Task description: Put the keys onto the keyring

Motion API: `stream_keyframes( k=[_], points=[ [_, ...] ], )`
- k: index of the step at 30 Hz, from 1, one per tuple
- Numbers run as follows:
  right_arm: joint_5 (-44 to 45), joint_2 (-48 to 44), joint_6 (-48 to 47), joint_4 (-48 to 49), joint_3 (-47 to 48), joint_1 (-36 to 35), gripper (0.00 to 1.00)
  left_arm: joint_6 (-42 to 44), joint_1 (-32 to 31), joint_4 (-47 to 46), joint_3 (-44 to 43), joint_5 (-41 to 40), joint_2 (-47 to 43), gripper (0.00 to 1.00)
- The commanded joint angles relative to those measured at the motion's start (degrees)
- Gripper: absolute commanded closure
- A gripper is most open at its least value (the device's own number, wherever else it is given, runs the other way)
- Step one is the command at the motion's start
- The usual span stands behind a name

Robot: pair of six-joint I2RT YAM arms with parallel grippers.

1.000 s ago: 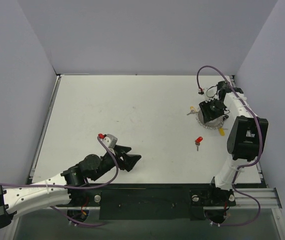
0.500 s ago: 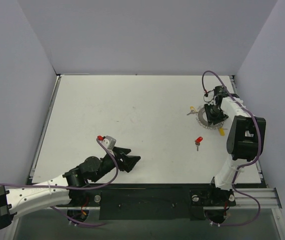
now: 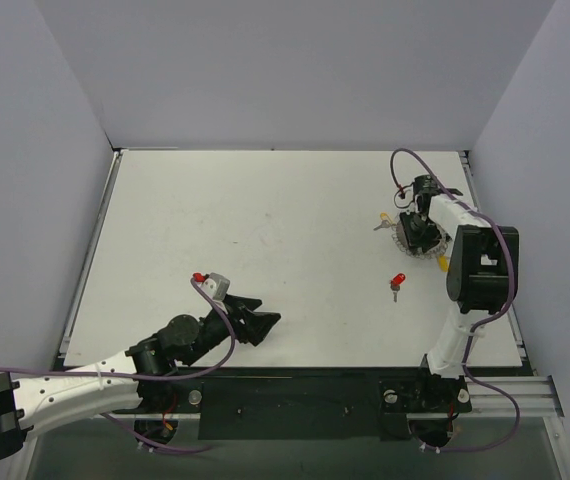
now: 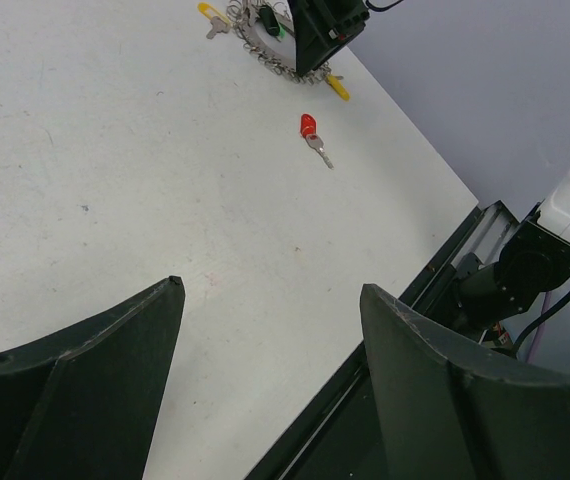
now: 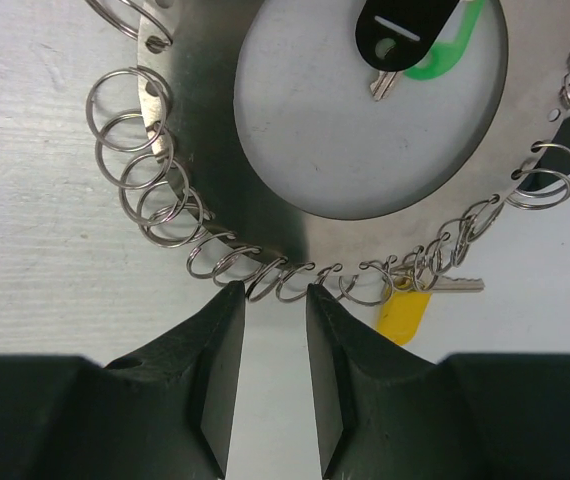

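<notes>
Keyring (image 5: 200, 170) of silvery metal: flat band dull and brushed-looking, thin wire coils (image 5: 130, 150) along its rim bright and glossy. Inside the keyring, smooth plastic on the green key head (image 5: 450, 52) and the black key head (image 5: 405, 25), with a short bare-metal blade below. At the keyring's rim among the coils, yellow key head (image 5: 405, 315) of matt plastic, silvery blade beside it. Well apart from the keyring, red key head (image 4: 308, 126) of glossy plastic on a metal blade. Under the keyring, white matt table (image 5: 45, 250), faintly scuffed. Matt black plastic on the fingers of the right gripper (image 5: 273, 300) and left gripper (image 4: 272, 290).
</notes>
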State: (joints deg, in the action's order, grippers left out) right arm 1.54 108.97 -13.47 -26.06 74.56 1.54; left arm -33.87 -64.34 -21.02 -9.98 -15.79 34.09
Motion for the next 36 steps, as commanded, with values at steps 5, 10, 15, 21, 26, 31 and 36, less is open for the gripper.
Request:
stream_keyframes(
  k=[5, 10, 15, 21, 26, 31, 36],
  points=[
    [3.9, 1.3, 0.0, -1.5, 1.6, -0.9, 0.74, -0.6, 0.4, -3.3, 0.2, 0.9, -0.1, 0.19],
    [5.8, 1.2, -0.8, -1.5, 1.5, -1.1, 0.75, -0.5, 0.4, -3.0, 0.0, 0.9, -0.2, 0.19],
    [6.5, 0.3, -1.5, -1.0, 1.3, -1.1, 0.76, -0.7, 0.4, -2.9, 0.0, 0.9, 0.0, 0.19],
    [7.3, 1.1, -2.1, -1.1, 1.3, -3.3, 0.76, -0.8, 0.4, -3.1, 0.0, 1.2, 0.5, 0.19],
    [7.8, 1.5, -2.4, -1.2, 1.5, -3.7, 0.80, -1.1, 0.4, -3.1, 0.0, 1.3, 0.5, 0.19],
    [8.7, 2.1, -2.6, -1.5, 2.0, -3.7, 0.80, -1.2, 0.4, -2.9, -0.1, 1.4, 0.1, 0.19],
    [9.4, 2.7, -3.0, -2.3, 2.3, -3.7, 0.81, -1.3, 0.4, -2.5, -0.1, 1.5, -0.2, 0.19]
  ],
)
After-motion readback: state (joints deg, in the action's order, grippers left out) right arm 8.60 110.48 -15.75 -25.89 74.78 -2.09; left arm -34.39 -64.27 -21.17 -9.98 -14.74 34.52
